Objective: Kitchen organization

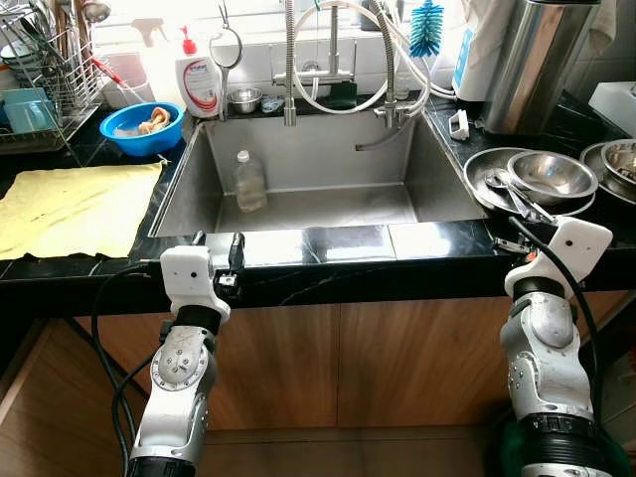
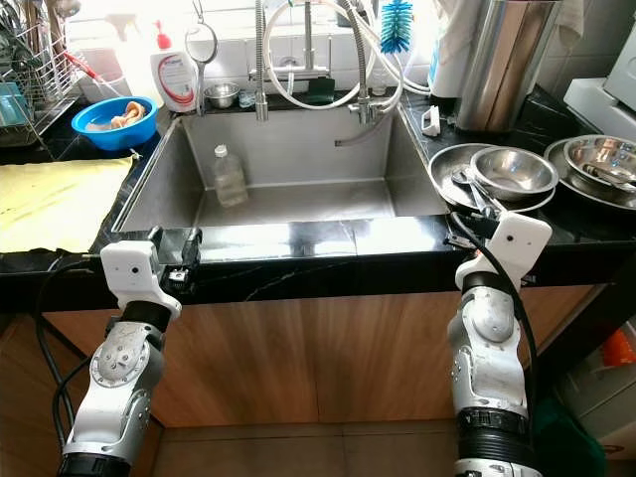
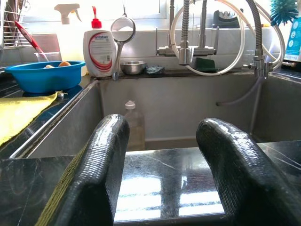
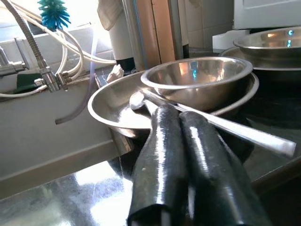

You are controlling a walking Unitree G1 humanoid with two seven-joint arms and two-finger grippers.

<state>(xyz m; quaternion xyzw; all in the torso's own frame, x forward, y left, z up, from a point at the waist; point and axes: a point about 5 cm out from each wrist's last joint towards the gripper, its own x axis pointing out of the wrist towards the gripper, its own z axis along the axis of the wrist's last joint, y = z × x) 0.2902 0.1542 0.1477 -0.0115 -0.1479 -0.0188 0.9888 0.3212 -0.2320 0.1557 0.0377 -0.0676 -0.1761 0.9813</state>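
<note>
The right gripper (image 4: 181,141) rests at the front counter edge with its two fingers pressed together, empty. Directly ahead of its fingertips lies a metal spoon (image 4: 211,123), bowl end resting in the wide steel plate (image 1: 484,177), handle running out over the plate rim toward the counter edge, beside the gripper. A steel bowl (image 1: 552,174) sits in the plate. The left gripper (image 3: 162,155) is spread apart, empty, facing the sink (image 1: 298,169), where a plastic bottle (image 1: 249,182) stands upright.

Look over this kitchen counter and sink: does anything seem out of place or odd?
One thing stands out: a clear plastic bottle stands upright inside the otherwise bare sink, against its back left wall. A spoon also lies tilted across the rim of the steel plate.
</note>
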